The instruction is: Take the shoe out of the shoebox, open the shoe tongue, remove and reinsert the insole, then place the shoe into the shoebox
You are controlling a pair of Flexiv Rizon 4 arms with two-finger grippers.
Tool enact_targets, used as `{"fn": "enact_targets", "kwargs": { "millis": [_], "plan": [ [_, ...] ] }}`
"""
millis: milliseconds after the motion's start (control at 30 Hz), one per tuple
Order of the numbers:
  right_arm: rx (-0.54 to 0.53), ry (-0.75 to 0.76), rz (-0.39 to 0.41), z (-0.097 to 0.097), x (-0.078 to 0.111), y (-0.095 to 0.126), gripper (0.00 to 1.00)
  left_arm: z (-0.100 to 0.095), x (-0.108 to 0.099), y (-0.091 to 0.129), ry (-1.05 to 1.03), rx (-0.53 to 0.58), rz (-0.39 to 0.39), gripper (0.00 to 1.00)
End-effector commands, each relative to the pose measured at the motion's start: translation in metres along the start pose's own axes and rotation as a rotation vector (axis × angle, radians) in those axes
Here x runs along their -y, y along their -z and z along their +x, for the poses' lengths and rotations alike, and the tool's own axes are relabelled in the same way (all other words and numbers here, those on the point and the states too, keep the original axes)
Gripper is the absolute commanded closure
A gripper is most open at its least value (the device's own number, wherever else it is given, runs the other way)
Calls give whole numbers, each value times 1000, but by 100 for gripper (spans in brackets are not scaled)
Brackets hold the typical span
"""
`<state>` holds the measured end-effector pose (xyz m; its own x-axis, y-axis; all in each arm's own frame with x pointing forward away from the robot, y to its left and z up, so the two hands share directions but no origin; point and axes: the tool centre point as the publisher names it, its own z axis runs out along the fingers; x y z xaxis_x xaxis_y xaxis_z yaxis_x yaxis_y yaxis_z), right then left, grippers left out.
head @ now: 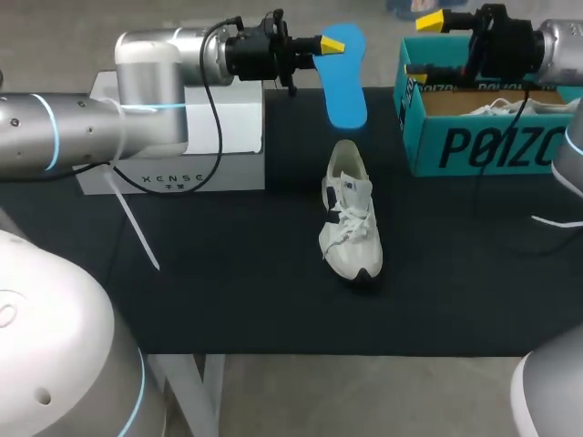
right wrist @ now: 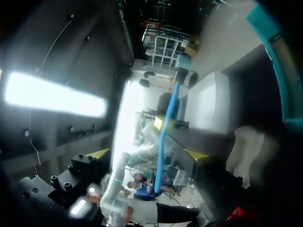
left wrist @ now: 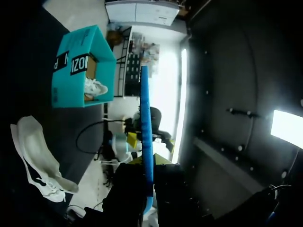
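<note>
Left gripper (head: 333, 43) pinches the insole (head: 346, 91) (blue), shoe (head: 349, 223) lying well apart.

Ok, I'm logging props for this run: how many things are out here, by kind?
Boxes: 2 (teal shoebox, white box)
Shoes: 2 (loose white shoe, second shoe inside the shoebox)
Insoles: 1 (blue insole)
Total: 5
</note>
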<state>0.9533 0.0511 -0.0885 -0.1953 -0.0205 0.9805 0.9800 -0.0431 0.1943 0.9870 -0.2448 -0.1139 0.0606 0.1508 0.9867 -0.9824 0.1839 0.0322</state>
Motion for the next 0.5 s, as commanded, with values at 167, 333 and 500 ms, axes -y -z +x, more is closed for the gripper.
{"fn": "enact_targets", "kwargs": {
  "millis": [167, 333, 500],
  "plan": [
    [5, 0, 9, 0, -3, 4, 0, -2, 3, 1, -6, 0, -3, 100],
    [20, -2, 6, 0, -2, 3, 0, -5, 2, 0, 15, 18, 12, 100],
    [16, -7, -8, 0, -2, 3, 0, -5, 2, 0, 15, 18, 12, 100]
  ]
}}
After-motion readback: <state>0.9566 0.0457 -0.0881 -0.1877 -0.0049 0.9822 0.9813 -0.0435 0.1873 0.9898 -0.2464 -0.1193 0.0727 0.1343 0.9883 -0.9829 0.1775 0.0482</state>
